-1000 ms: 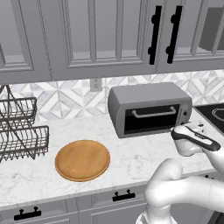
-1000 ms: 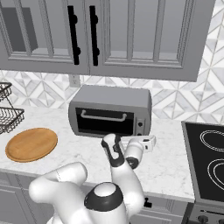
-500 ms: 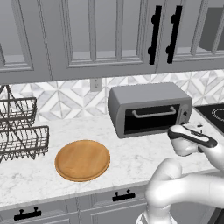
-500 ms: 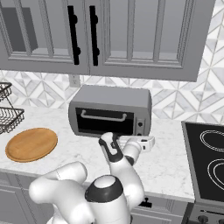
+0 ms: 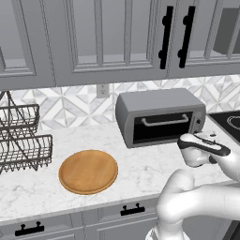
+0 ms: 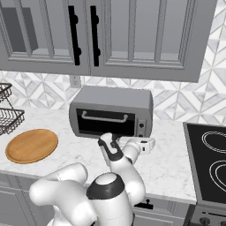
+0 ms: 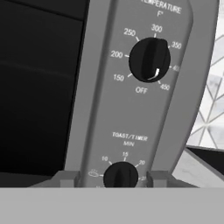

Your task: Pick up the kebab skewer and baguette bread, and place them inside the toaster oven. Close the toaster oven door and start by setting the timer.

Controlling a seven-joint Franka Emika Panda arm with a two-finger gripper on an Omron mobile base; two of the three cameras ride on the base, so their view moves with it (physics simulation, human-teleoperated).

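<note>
The toaster oven (image 5: pixel 159 104) (image 6: pixel 112 98) stands on the counter against the backsplash. The toaster oven door (image 5: pixel 161 127) (image 6: pixel 105 124) is up and closed, its bar handle across the dark glass. My gripper (image 5: pixel 205 137) (image 6: pixel 142 137) (image 7: pixel 117 177) is at the knob strip on the oven's right end. In the hand view its fingertips (image 7: pixel 66 178) flank the small timer knob (image 7: pixel 120 174), open, with a gap on each side. Above it the temperature knob (image 7: pixel 148 59) points between 400 and 450. The kebab skewer and baguette bread are hidden.
A round wooden board (image 5: pixel 88 171) (image 6: pixel 32 145) lies bare on the marble counter to the left. A wire rack (image 5: pixel 21 136) (image 6: pixel 6 115) stands at the far left. A black cooktop (image 6: pixel 207 159) borders the counter on the right. Wall cabinets hang above.
The hand has crept slightly closer to the oven's knob strip. The oven, board and rack have not moved.
</note>
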